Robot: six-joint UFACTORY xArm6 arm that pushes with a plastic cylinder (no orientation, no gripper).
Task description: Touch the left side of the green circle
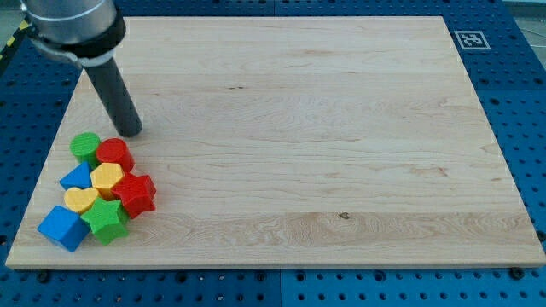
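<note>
The green circle (84, 147) is a short green cylinder at the top of a cluster of blocks near the board's lower left. My tip (130, 132) rests on the board just up and to the right of it, above the red circle (113, 154), with a small gap to both. The green circle's left side faces the board's left edge.
Packed below the green circle are a yellow hexagon (107, 180), a red star (136, 194), a blue triangle (77, 178), a yellow heart (80, 199), a green star (107, 219) and a blue cube (62, 227). The wooden board (307, 128) lies on a blue perforated table.
</note>
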